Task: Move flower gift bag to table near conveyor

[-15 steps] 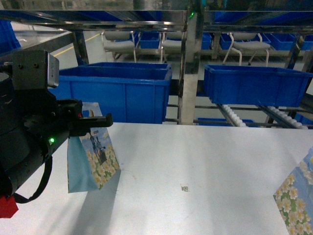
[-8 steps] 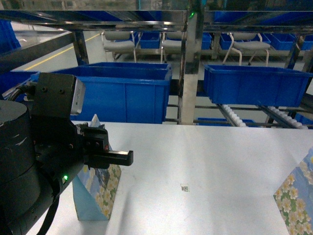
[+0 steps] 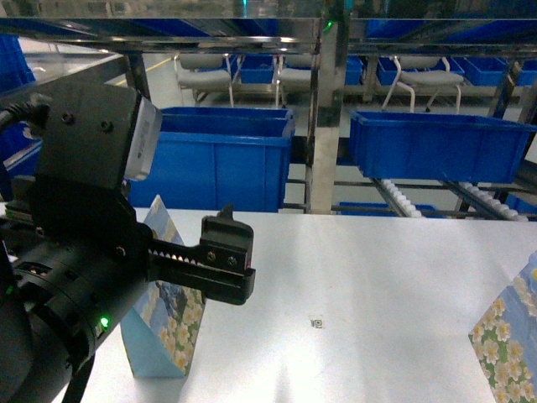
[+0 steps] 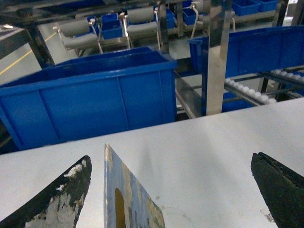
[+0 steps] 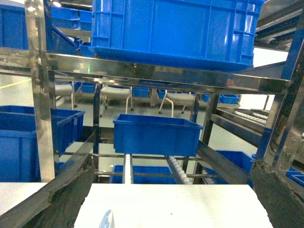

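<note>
Blue floral gift bag [image 3: 164, 323] stands on the desk [image 3: 377, 277] near its left edge; left tool [image 4: 175, 190] wide open, empty. Placement done; withdrawal next.

Left claw [image 4: 171, 190] spread wide, right claw [image 5: 171, 199] spread too — both level

A wide bare stretch of the table [image 3: 377, 277] lies open mid-surface. Blue bins [image 3: 214, 159] and the conveyor [image 3: 403, 201] wall its far edge; flower bags stand near the left [image 3: 172, 323] and right [image 3: 508, 340] edges.
</note>
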Robot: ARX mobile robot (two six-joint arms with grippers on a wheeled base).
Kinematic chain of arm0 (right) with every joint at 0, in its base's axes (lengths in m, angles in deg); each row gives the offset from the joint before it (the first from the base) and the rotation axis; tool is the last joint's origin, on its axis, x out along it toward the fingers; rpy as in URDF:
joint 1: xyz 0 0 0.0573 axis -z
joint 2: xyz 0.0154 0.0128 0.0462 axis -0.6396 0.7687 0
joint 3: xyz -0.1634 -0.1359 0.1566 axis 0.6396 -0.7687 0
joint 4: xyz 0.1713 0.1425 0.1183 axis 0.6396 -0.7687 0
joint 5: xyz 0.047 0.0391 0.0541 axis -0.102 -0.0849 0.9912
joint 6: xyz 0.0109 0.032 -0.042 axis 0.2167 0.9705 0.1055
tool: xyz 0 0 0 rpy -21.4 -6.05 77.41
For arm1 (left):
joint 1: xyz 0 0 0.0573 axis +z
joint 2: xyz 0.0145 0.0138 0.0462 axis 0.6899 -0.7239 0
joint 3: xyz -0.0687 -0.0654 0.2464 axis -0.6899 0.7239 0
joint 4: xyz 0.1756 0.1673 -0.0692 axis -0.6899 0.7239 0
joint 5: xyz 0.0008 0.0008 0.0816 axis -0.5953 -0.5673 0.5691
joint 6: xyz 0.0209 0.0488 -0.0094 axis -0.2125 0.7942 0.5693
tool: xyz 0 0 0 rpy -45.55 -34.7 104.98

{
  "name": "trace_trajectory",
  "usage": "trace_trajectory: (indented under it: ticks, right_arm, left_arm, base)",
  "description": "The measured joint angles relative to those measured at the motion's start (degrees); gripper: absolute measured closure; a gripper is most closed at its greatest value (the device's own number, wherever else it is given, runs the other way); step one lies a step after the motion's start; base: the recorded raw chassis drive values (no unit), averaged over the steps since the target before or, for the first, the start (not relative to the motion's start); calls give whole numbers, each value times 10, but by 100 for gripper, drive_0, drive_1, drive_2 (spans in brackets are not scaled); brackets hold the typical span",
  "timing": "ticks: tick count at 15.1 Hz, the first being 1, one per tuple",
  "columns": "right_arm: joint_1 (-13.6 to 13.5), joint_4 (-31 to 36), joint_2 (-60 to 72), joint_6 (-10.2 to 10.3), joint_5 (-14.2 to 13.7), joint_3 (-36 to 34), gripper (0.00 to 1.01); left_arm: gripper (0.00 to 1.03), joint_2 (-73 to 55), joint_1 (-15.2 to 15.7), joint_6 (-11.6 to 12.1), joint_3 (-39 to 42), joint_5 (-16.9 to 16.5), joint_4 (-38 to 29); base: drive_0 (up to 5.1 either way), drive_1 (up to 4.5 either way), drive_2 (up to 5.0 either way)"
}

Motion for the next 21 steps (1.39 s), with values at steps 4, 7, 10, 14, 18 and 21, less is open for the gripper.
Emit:
trace_trajectory:
  ticks: [4, 7, 10, 14, 18, 21]
  right_arm:
    - [0, 0, 0, 0, 0, 0, 3]
    - [0, 0, 0, 0, 0, 0, 3]
    - [0, 0, 0, 0, 0, 0, 3]
    - [0, 0, 0, 0, 0, 0, 3]
    - [0, 0, 0, 0, 0, 0, 3]
    - [0, 0, 0, 0, 0, 0, 3]
  left_arm:
    - [5, 33, -2, 11, 8, -1, 0]
    - [5, 92, -2, 25, 22, -7, -1]
    - [5, 151, 15, 29, 51, -19, 0]
    - [5, 241, 70, 24, 104, -46, 0]
    - [5, 325, 155, -8, 176, -89, 3]
    - [5, 400, 183, -18, 189, -115, 7]
  base:
    - [0, 0, 0]
    - [0, 0, 0]
    - [0, 0, 0]
    - [0, 0, 0]
    - [0, 0, 0]
    - [0, 0, 0]
